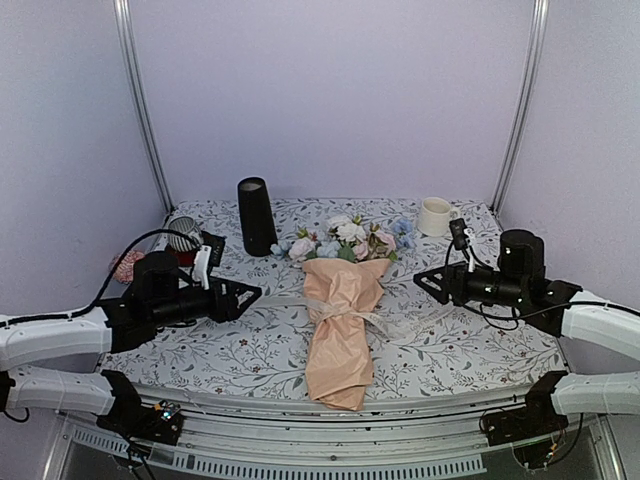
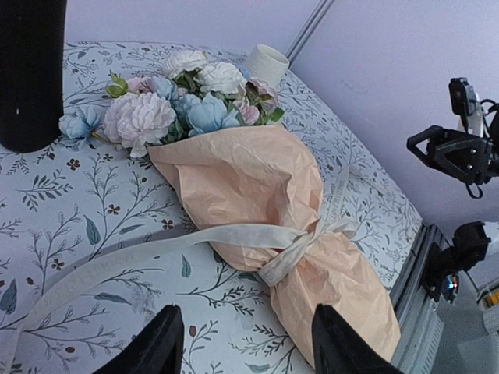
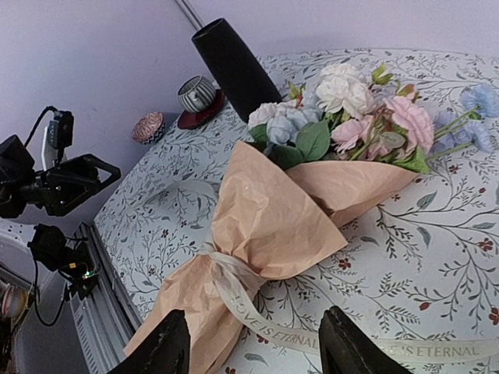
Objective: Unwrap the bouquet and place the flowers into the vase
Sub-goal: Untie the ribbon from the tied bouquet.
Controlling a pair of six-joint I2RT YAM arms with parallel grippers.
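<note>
The bouquet [image 1: 340, 330] lies flat in the middle of the table, its peach paper wrap [image 2: 257, 187] tied with a cream ribbon [image 2: 288, 243]. The flowers [image 1: 345, 240] point toward the back, white, pink and blue blooms [image 3: 351, 109] showing from the wrap's mouth. The black vase [image 1: 256, 216] stands upright behind and left of them. My left gripper [image 1: 256, 292] hovers left of the wrap, open and empty, aimed at the knot [image 2: 245, 347]. Facing it from the right is my right gripper [image 1: 420, 282], open too, holding nothing [image 3: 253, 347]. Ribbon tails [image 3: 312, 339] trail across the cloth on both sides.
A white mug [image 1: 434, 216] stands at the back right. A striped cup on a red saucer [image 1: 183, 235] and a small pinkish object [image 1: 127, 265] sit at the back left. Floral cloth covers the table [image 1: 480, 350]; walls close three sides.
</note>
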